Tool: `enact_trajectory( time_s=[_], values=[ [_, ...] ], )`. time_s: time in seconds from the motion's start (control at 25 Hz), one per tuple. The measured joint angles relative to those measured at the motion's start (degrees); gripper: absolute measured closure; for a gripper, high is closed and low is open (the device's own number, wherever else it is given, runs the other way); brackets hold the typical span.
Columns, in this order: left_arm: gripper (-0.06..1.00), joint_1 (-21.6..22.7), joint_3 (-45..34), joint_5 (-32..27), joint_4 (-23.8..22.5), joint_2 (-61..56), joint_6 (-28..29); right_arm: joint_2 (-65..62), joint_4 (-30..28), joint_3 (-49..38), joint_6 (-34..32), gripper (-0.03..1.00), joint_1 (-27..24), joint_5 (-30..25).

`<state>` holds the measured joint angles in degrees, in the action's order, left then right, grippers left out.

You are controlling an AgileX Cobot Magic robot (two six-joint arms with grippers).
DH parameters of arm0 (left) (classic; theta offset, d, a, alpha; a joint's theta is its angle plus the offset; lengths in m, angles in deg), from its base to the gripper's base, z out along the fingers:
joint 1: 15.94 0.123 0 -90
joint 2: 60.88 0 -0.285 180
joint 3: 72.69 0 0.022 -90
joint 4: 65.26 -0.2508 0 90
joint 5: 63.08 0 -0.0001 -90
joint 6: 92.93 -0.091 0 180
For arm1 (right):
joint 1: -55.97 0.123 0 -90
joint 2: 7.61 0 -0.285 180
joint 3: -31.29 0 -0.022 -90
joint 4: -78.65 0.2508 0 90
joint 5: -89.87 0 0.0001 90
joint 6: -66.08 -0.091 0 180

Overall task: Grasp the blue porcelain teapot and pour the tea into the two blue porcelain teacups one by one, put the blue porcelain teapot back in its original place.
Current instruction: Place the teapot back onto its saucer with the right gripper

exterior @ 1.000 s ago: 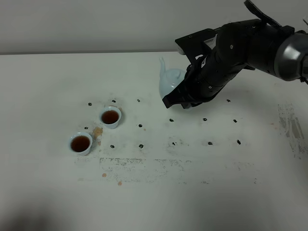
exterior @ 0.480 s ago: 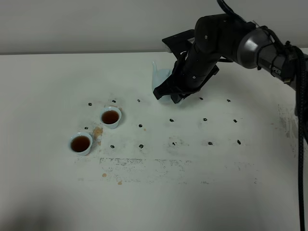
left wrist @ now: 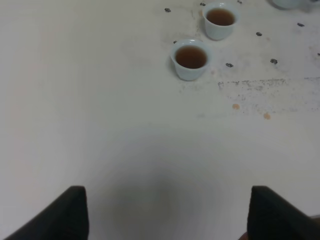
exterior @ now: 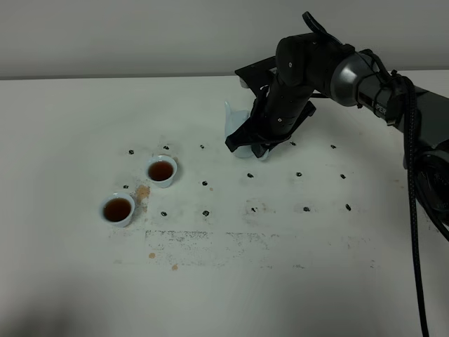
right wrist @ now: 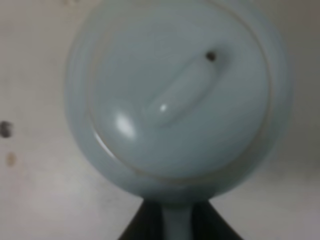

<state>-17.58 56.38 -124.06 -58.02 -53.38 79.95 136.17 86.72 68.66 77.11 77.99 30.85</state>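
The pale-blue teapot (exterior: 236,130) is held upright, low over the table behind the middle, its spout pointing left. My right gripper (exterior: 257,145) is shut on its loop handle. In the right wrist view the lid and knob (right wrist: 175,95) fill the frame and the handle (right wrist: 177,222) sits between my dark fingers. I cannot tell whether its base touches the table. The two blue teacups (exterior: 161,170) (exterior: 118,209) stand at the left, both holding reddish-brown tea. They also show in the left wrist view (left wrist: 220,20) (left wrist: 190,56). My left gripper (left wrist: 165,215) is open and empty, well short of the cups.
Small dark marks dot the white table (exterior: 302,281) around the cups and teapot. Brown spill stains (exterior: 142,191) lie beside the cups and a scuffed patch (exterior: 210,242) lies in front of them. The wall runs behind the table's back edge.
My right arm has carried the teapot a little to the left and lowered it toward the table. The cups and my left gripper have not moved.
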Motion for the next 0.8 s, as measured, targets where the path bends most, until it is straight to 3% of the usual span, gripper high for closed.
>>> enact_trajectory(
  time_s=[0.8],
  values=[
    [0.31,0.00,0.00,0.00,0.00,0.00,0.00,1.09,0.00,0.44,0.00,0.93,-1.19,2.47]
  ],
)
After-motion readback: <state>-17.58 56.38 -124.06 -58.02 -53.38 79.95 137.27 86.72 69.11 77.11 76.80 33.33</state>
